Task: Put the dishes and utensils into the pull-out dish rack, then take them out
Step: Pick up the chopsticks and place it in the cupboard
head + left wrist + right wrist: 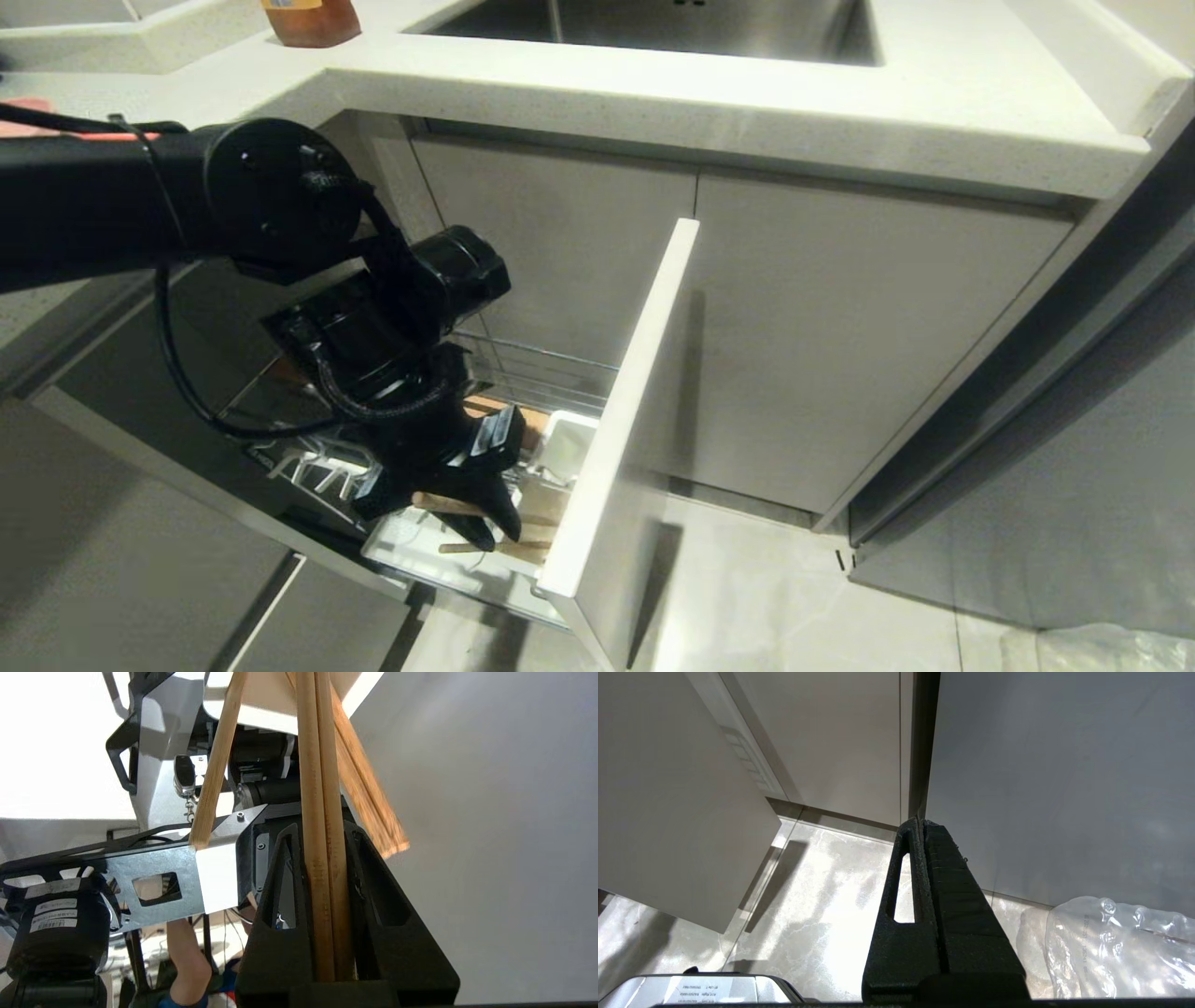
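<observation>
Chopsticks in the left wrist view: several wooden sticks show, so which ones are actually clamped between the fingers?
The two chopsticks running side by side up the middle, pinched by the left gripper. The other sticks stand apart, slanted and free of the fingers.

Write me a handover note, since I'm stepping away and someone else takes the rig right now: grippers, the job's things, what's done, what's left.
Left gripper: down in the pull-out dish rack, jaws shut on the chopsticks. More wooden sticks lie beside it at the rack's front.
Right gripper: parked beside the cabinet, jaws shut, empty.
Rack: pulled out, white utensil cup near its front panel.
Plate, bowl and metal utensil: none seen in the rack.
Done: rack open, chopsticks in hand.
Left: cannot tell whether this is loading or unloading; check first.
</observation>
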Available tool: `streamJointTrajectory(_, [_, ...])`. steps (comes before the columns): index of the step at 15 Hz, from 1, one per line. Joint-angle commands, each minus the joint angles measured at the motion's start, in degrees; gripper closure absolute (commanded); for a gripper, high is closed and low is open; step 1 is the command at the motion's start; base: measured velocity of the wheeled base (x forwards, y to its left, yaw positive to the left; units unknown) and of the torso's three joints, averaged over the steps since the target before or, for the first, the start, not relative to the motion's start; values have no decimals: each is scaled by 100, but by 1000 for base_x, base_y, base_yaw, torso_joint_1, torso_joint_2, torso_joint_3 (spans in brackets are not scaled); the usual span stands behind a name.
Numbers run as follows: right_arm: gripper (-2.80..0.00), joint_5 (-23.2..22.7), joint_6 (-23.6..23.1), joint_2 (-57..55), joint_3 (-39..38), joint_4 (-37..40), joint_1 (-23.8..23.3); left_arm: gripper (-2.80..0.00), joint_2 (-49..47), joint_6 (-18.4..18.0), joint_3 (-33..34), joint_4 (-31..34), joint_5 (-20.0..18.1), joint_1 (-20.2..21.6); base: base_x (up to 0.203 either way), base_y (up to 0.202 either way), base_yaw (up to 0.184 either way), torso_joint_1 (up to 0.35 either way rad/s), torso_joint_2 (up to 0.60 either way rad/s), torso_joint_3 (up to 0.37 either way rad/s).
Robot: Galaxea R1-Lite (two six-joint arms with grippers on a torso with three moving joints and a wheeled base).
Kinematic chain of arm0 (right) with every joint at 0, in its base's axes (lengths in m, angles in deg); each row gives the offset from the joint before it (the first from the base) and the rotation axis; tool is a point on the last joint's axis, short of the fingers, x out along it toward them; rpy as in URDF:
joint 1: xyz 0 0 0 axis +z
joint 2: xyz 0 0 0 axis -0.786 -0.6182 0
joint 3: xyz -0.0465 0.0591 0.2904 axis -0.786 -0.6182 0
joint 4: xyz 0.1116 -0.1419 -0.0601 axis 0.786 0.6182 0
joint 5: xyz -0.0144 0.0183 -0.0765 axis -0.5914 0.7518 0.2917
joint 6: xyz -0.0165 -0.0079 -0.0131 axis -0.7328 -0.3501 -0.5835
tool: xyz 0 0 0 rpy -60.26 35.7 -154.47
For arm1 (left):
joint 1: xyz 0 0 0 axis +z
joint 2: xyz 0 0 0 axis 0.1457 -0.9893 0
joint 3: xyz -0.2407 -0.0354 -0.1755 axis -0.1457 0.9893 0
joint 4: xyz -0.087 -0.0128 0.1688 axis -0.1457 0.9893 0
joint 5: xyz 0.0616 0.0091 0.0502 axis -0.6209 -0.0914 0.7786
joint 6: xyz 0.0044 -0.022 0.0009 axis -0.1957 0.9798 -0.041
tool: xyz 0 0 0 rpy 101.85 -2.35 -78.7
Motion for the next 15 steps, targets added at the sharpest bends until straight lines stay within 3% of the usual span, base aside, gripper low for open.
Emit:
streamJointTrajectory(1, [0, -3, 0, -5, 0, 4, 0, 0, -238, 21, -63, 22, -8, -5, 0, 0, 0, 0, 0, 0])
streamJointTrajectory(14, [0, -3, 0, -5, 0, 4, 0, 0, -501, 91, -73, -135, -8, -20, 0, 0, 0, 0, 0, 0])
streamJointTrajectory(15, [0, -4, 0, -5, 0, 4, 0, -280, -501, 91, -73, -137, -8, -20, 0, 0, 0, 0, 0, 0])
